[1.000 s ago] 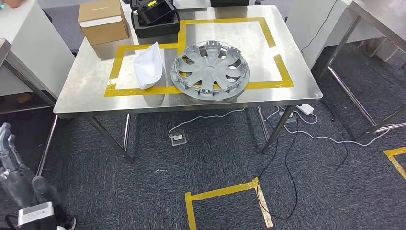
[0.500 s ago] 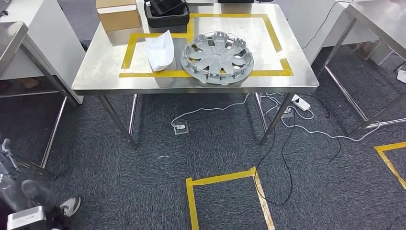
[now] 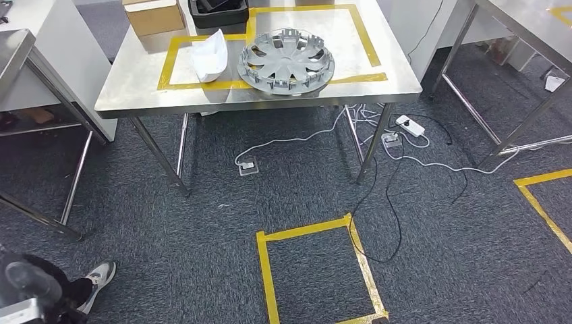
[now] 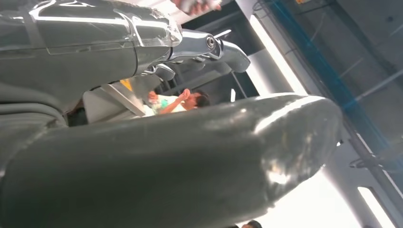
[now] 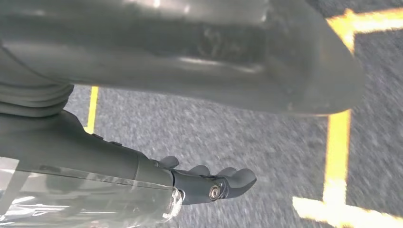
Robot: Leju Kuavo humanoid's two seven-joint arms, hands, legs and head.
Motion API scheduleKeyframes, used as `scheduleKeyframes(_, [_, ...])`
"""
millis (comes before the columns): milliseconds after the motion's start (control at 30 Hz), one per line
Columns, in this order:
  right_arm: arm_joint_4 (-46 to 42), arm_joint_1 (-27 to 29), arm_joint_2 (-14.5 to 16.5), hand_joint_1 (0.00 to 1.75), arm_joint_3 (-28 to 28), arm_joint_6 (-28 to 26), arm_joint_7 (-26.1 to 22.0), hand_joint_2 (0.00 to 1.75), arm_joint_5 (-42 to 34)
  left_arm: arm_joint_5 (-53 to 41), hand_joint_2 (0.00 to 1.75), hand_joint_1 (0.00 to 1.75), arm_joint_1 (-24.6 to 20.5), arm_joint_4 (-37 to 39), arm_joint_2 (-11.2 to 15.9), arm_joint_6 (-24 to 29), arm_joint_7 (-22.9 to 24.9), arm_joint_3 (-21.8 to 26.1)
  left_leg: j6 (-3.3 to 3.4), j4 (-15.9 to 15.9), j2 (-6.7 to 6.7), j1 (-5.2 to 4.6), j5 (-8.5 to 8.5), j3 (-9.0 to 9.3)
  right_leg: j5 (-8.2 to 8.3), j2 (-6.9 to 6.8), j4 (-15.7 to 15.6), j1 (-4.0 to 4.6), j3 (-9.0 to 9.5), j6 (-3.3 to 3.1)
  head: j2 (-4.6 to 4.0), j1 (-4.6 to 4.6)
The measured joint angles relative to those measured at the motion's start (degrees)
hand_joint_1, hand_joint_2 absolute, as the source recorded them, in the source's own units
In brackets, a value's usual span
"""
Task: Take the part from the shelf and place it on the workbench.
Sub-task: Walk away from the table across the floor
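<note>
Left robot hand (image 4: 180,118) and right robot hand (image 5: 190,118) hang empty, fingers apart.

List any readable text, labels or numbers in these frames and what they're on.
None can be read.
Cardboard box: no print legible.
Black case: yellow patch in an earlier frame, nothing legible now.
Wheel cover: no marking made out.
Yellow floor tape: plain, no lettering.

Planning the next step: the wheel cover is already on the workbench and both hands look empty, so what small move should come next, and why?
Probably turn away toward the shelf. The wheel cover and white part already lie on the workbench, and the right robot hand hangs empty over the carpet.
</note>
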Motion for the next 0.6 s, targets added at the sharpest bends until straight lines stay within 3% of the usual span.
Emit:
scheduleKeyframes(33, [0.00,0.02,0.03,0.00,0.00,0.01,0.00,0.00,0.04,0.28,0.00,0.00,0.06,-0.01,0.00,0.00,-0.13,0.09,0.12,-0.68,0.00,-0.01,2.09,1.52,0.60,-0.06,0.25,0.04,-1.01,0.11,0.00,-0.22])
scheduleKeyframes(67, [0.00,0.01,0.08,0.00,0.00,0.01,0.00,0.00,0.08,0.51,0.00,0.00,0.11,-0.02,-0.01,0.00,-0.28,0.18,0.38,-3.36,0.00,-0.07,3.76,4.15,1.12,-0.10,0.55,0.06,-1.87,0.23,0.00,-0.42])
scheduleKeyframes(100, [-0.01,-0.01,0.19,0.00,0.00,0.00,0.00,0.00,0.11,0.63,0.00,0.00,0.13,-0.08,-0.01,0.00,-0.40,0.30,0.74,-7.65,0.02,-0.17,4.28,7.79,1.55,-0.10,0.87,0.13,-2.50,0.40,0.00,-0.59])
scheduleKeyframes(167, [-0.02,-0.06,0.41,0.00,0.00,-0.02,0.00,0.00,0.16,0.70,0.00,0.00,0.09,-0.34,-0.02,0.00,-0.59,0.49,1.45,-16.46,0.07,-0.42,2.69,14.14,2.34,-0.11,1.40,0.19,-3.19,0.87,0.00,-0.76])
scheduleKeyframes(200, [-0.02,-0.07,0.49,0.00,0.00,-0.02,0.00,0.00,0.19,0.70,0.00,0.00,0.09,-0.46,-0.02,0.00,-0.66,0.54,1.72,-19.08,0.06,-0.56,1.71,15.71,2.76,-0.13,1.52,0.18,-3.42,1.20,0.00,-0.80])
scheduleKeyframes(267, [-0.01,0.02,0.49,0.00,0.00,-0.07,0.00,0.00,0.21,0.73,0.00,0.00,0.15,-0.55,-0.04,-0.01,-0.73,0.55,2.33,-20.55,0.02,-0.52,1.70,15.62,3.46,-0.13,1.55,0.10,-3.94,1.92,0.00,-0.82])
scheduleKeyframes(300, [-0.01,0.11,0.50,0.00,0.00,-0.10,0.00,0.00,0.22,0.75,0.00,0.00,0.19,-0.56,-0.05,-0.01,-0.75,0.56,2.74,-20.70,-0.01,-0.40,2.15,15.19,2.84,-0.06,2.26,0.05,-4.44,2.30,0.00,-0.71])
scheduleKeyframes(333, [0.00,0.19,0.51,0.00,0.00,-0.13,0.00,0.00,0.23,0.76,0.00,0.00,0.22,-0.56,-0.06,-0.02,-0.76,0.57,3.11,-20.82,-0.01,-0.25,2.73,14.71,1.41,0.04,3.98,-0.02,-5.21,2.66,0.00,-0.47])
scheduleKeyframes(400, [0.00,0.27,0.53,0.00,0.00,-0.14,0.00,0.00,0.24,0.76,0.00,0.00,0.26,-0.55,-0.07,-0.02,-0.78,0.59,3.50,-20.81,-0.03,-0.20,3.73,13.62,-3.50,0.19,11.29,-0.28,-7.85,3.30,0.00,0.26])
scheduleKeyframes(467, [0.00,0.30,0.54,0.00,0.00,-0.14,0.00,0.00,0.24,0.76,0.00,0.00,0.37,-0.51,-0.07,-0.02,-0.78,0.61,3.46,-20.70,-0.06,-0.25,4.57,12.63,-6.73,0.23,17.97,-0.44,-9.62,3.66,0.00,0.91])
scheduleKeyframes(500, [0.00,0.32,0.55,0.00,0.00,-0.14,0.00,0.00,0.24,0.77,0.00,0.00,0.42,-0.49,-0.07,-0.02,-0.77,0.61,3.37,-20.59,-0.11,-0.25,4.88,12.22,-6.73,0.24,18.35,-0.48,-9.07,3.70,0.00,1.22])
scheduleKeyframes(533, [0.01,0.32,0.56,0.00,0.00,-0.14,0.00,0.00,0.25,0.81,0.00,0.00,0.46,-0.48,-0.07,-0.02,-0.78,0.61,3.24,-20.47,-0.24,-0.25,5.11,11.90,-5.67,0.29,16.15,-0.53,-7.25,3.67,0.00,1.54])
scheduleKeyframes(600, [0.02,0.31,0.55,0.00,0.00,-0.14,0.01,0.00,0.28,1.01,0.00,0.00,0.44,-0.49,-0.07,-0.02,-1.02,0.60,2.87,-20.20,-0.61,-0.28,5.38,11.51,-2.67,1.18,7.47,-0.63,-1.58,3.40,0.00,2.04])
